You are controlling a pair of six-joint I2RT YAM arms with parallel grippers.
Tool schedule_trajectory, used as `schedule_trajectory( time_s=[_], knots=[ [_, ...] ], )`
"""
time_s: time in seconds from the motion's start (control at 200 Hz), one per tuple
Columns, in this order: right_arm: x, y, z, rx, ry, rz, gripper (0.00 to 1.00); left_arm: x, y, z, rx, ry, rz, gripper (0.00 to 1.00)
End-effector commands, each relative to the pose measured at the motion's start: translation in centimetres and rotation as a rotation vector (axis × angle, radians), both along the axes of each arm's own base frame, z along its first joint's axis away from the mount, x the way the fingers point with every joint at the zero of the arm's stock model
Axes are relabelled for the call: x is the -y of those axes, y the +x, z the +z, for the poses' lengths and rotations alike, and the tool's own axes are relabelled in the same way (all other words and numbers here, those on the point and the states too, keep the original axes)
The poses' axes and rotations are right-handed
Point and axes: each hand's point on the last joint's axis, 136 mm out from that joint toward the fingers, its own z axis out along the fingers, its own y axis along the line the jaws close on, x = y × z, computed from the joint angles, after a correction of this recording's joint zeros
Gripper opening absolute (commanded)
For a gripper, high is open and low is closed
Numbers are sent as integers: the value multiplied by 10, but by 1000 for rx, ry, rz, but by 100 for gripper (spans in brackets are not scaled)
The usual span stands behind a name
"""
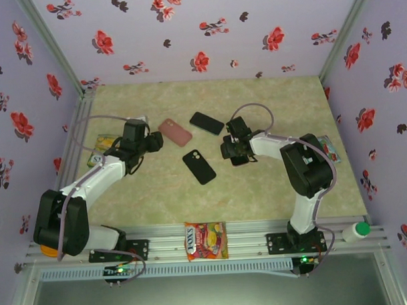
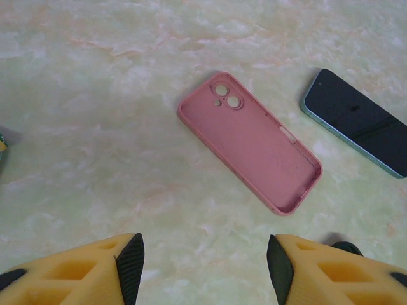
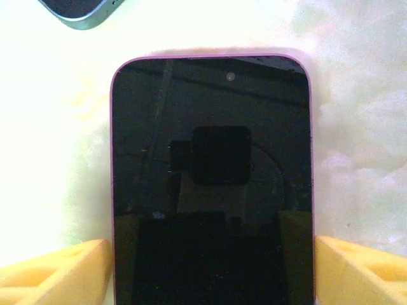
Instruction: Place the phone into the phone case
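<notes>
An empty pink phone case lies hollow side up on the marbled table, also seen from above as the pink case. My left gripper hovers just short of it, open, with bare table between its fingers; from above the left gripper sits to the case's left. A dark-screened phone with a purple rim lies face up. My right gripper has a yellow finger pressed against each long edge. In the top view the right gripper covers that phone.
A teal-edged phone lies face up right of the case. A black phone-shaped thing with camera holes lies mid-table. Snack packets sit at the left edge, the right edge and on the front rail. A white bottle rests at front right.
</notes>
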Motion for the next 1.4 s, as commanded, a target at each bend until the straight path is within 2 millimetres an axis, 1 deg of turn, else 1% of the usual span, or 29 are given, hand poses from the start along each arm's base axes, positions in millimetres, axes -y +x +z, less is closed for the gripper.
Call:
schedule_trajectory(
  time_s=[0.0,0.085,0.19,0.28,0.445,0.65,0.775,0.955,1.05,1.305,1.39],
  knots=[
    [7,-23,-12,-92,-24,21,79,3,-1,12,16,3,-17,57],
    [6,-23,-11,-94,-19,22,78,3,-1,13,16,3,-17,57],
    [6,-23,-10,-94,-22,23,71,2,-2,14,12,5,-14,57],
    [7,-24,-6,-89,-23,27,69,2,-3,13,5,7,-17,56],
    [5,-22,10,-54,-8,40,66,8,-4,13,2,11,-43,56],
    [1,-23,27,-32,18,69,66,22,-1,16,5,-11,-101,56],
    [-3,-26,37,-22,52,83,66,38,1,16,0,-28,-167,55],
    [-5,-30,44,-14,75,93,64,57,5,8,-24,-43,-236,55],
    [-8,-32,48,-12,98,103,63,71,7,4,-28,-66,-288,55],
    [-15,-41,56,-3,108,133,62,106,16,-8,-101,-141,-412,47],
    [-17,-44,60,6,109,141,62,119,18,-6,-119,-178,-467,45]
  ],
)
